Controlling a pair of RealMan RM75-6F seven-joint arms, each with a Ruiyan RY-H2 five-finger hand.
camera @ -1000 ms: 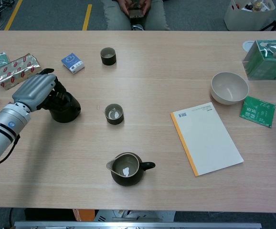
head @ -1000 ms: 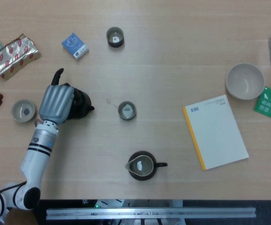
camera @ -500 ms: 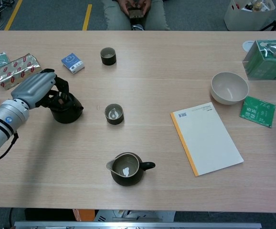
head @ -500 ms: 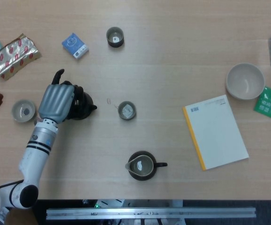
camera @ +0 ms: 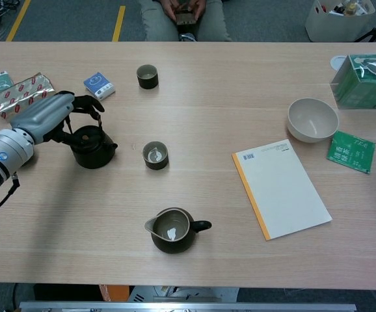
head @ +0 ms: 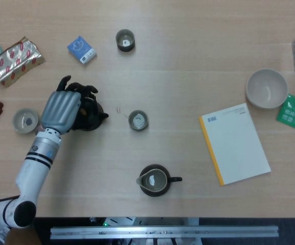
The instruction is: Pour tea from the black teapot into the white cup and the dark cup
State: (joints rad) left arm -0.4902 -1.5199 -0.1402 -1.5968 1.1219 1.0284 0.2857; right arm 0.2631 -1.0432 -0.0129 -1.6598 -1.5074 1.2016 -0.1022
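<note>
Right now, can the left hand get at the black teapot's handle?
Probably yes. The left hand is already at the black teapot, fingers spread above its lid, and nothing stands between them; whether it has hold yet is unclear.

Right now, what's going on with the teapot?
Left hand over black teapot, fingers apart, grip unclear. Teapot on table. Right hand unseen. Path to cups open.

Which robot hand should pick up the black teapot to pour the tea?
The left hand. It is already at the black teapot with its fingers over the top, though not clearly gripping. The right hand shows in neither view.
</note>
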